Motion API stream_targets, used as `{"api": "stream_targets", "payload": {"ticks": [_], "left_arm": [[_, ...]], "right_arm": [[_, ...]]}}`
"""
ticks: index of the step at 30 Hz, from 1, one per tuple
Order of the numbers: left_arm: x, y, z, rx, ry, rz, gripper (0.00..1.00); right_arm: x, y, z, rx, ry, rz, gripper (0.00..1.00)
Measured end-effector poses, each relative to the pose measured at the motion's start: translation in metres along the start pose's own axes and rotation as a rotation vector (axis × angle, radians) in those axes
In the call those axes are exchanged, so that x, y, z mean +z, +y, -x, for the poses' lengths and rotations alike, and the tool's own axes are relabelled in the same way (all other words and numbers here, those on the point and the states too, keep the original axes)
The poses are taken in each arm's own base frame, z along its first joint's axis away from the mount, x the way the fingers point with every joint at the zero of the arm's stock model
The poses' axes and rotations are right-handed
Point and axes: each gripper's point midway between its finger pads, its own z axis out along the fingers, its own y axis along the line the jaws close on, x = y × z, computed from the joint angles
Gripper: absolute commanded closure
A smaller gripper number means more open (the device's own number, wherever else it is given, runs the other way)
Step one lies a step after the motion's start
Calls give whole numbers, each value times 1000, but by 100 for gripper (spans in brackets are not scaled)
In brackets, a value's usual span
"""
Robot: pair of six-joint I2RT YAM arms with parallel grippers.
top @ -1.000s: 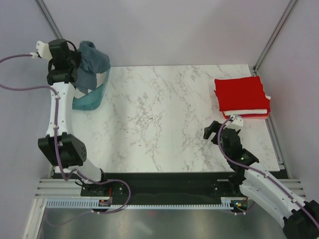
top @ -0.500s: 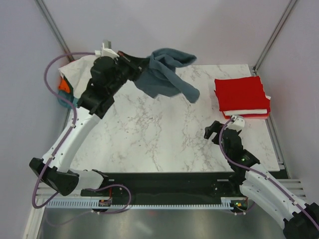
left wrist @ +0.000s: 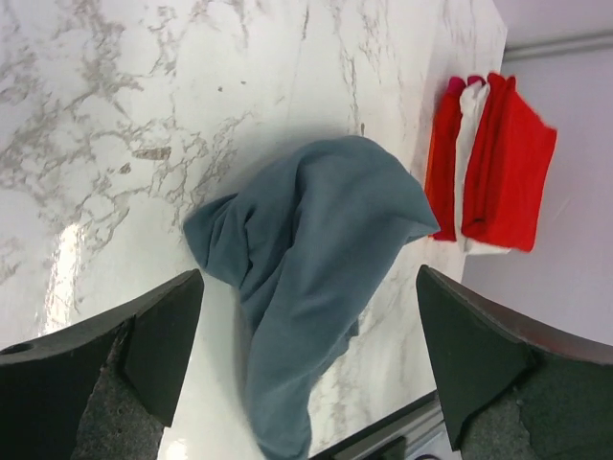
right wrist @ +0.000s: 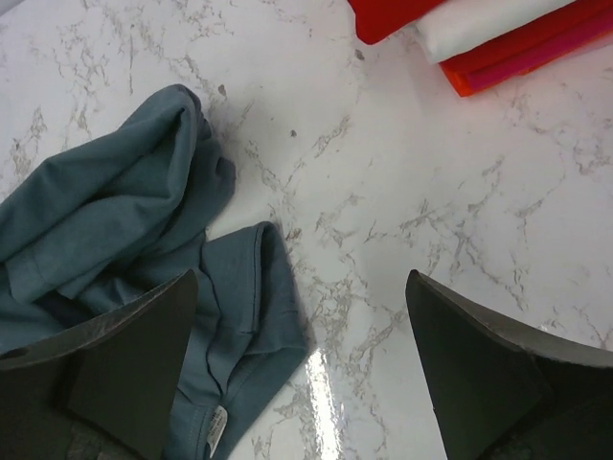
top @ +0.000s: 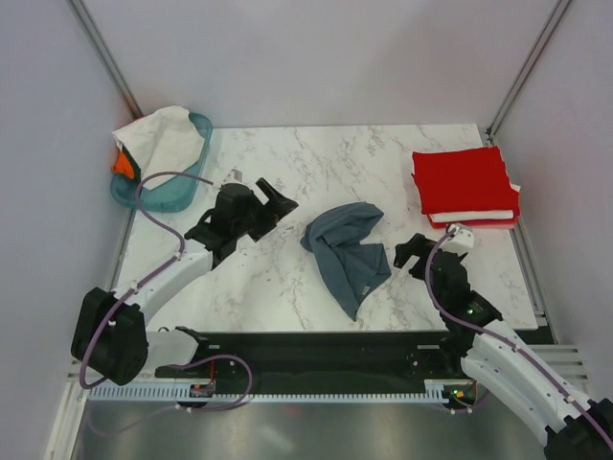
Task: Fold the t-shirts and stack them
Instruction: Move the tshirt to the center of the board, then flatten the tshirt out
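Note:
A slate blue-grey t-shirt (top: pixel 350 254) lies crumpled on the marble table, near the middle front. My left gripper (top: pixel 278 203) hovers open just left of it, holding nothing; in the left wrist view the shirt (left wrist: pixel 316 259) lies below the spread jaws of this gripper (left wrist: pixel 306 278). My right gripper (top: pixel 414 254) stands open close to the shirt's right edge, and its wrist view shows a sleeve and label (right wrist: pixel 220 383) by the left finger. Folded red and white t-shirts (top: pixel 465 184) are stacked at the back right.
A teal basket (top: pixel 158 196) stands at the back left corner with a white shirt (top: pixel 158 139) and an orange one (top: pixel 122 165) in it. The table's front edge runs just below the blue-grey shirt. Grey walls close in both sides.
My left arm swung from the basket out over the table carrying the blue-grey shirt, then opened and dropped it. The shirt now lies on the table. The right arm barely moved.

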Motion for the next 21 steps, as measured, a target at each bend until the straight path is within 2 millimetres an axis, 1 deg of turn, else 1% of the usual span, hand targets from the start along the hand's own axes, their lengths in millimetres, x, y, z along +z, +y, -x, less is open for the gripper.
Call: {"api": "stream_targets", "payload": {"ticks": [4,5,7,8,9,12,14,15,17,21], "left_arm": [[6,-7,-16,150,64,-60,7],[8,-7,-23,186,84,-66,11],[12,-7,-43,262,137,-79,14],[13,-8,-51,290,156,-84,15],[14,-9,-61,324,178,-90,15],[14,-12,-83,410,214,-94,15],[12,-14,-90,456,216,-91,15],[11,-16,-91,472,212,-91,15],[10,-21,-89,506,192,-88,15],[11,-23,-78,549,148,-60,15]], "right_arm": [[5,1,-15,-33,68,2,2],[7,1,-22,-47,99,-4,8],[11,1,-31,-74,155,-21,16],[13,2,-35,-83,181,-26,27],[14,3,-37,-96,203,-28,29],[17,14,-40,-105,250,0,35],[18,20,-42,-106,272,16,41],[18,22,-43,-107,288,22,44],[19,25,-49,-110,322,27,47],[18,24,-67,-118,403,31,46]]}}
